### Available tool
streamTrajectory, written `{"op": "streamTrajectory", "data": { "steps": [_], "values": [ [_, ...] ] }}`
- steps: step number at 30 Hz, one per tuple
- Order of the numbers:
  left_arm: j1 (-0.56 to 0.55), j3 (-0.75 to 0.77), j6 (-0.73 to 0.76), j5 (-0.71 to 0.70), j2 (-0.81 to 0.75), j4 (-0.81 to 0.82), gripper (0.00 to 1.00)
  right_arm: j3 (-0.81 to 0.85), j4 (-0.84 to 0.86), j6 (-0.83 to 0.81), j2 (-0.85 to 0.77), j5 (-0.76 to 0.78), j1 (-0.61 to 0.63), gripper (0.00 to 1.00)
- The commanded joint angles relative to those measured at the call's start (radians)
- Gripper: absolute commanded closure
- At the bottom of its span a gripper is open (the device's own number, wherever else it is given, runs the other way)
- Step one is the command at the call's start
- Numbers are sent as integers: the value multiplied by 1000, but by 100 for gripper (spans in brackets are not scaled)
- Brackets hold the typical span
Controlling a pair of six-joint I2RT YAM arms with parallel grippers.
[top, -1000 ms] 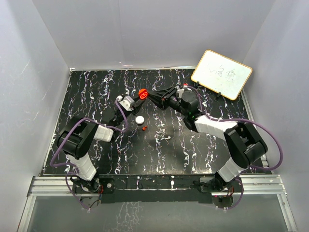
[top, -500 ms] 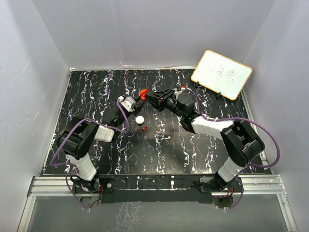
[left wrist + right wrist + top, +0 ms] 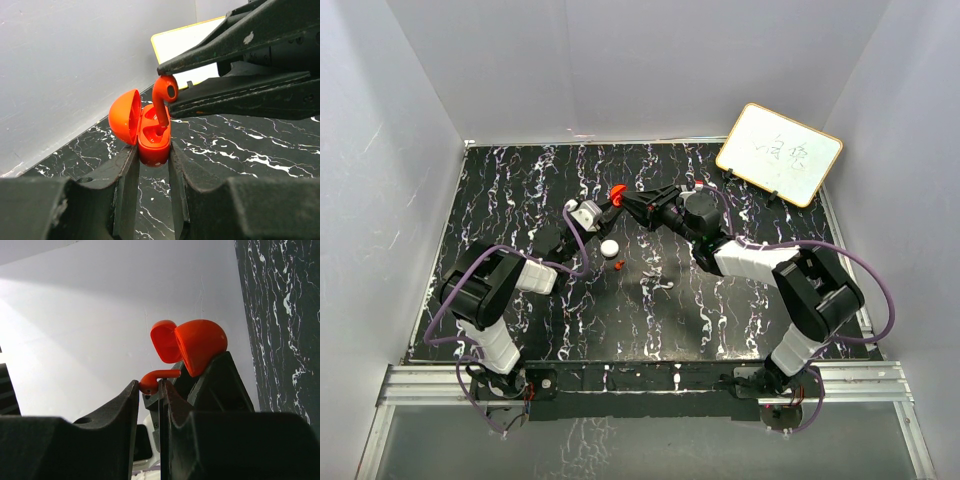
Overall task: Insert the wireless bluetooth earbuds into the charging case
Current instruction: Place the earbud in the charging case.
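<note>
My left gripper (image 3: 152, 152) is shut on the red charging case (image 3: 154, 137), held up off the table with its lid (image 3: 124, 116) hinged open to the left. My right gripper (image 3: 150, 387) is shut on one red earbud (image 3: 165, 95) by its head. The earbud's stem points down into a slot of the case. In the top view both grippers meet at the case (image 3: 617, 190) over the table's back middle. A second earbud (image 3: 618, 265) lies on the black table, nearer the arms.
A white round disc (image 3: 609, 247) lies just behind the loose earbud. A small whiteboard (image 3: 779, 153) leans at the back right corner. White walls close in the black marbled table (image 3: 520, 300) on three sides.
My right arm has slid left, bringing the held earbud up to the open case. The left gripper and case have barely moved.
</note>
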Motion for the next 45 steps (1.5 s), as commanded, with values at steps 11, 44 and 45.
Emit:
{"op": "streamTrajectory", "data": {
  "steps": [11,44,45],
  "values": [
    [-12,4,21,-3,-52,187,100,35,63,19,22,37,7,100],
    [-14,-13,44,-21,-51,189,100,9,17,-3,-20,76,5,100],
    [-14,-13,45,-21,-52,188,100,7,17,-2,-20,77,5,100]
  ]
}}
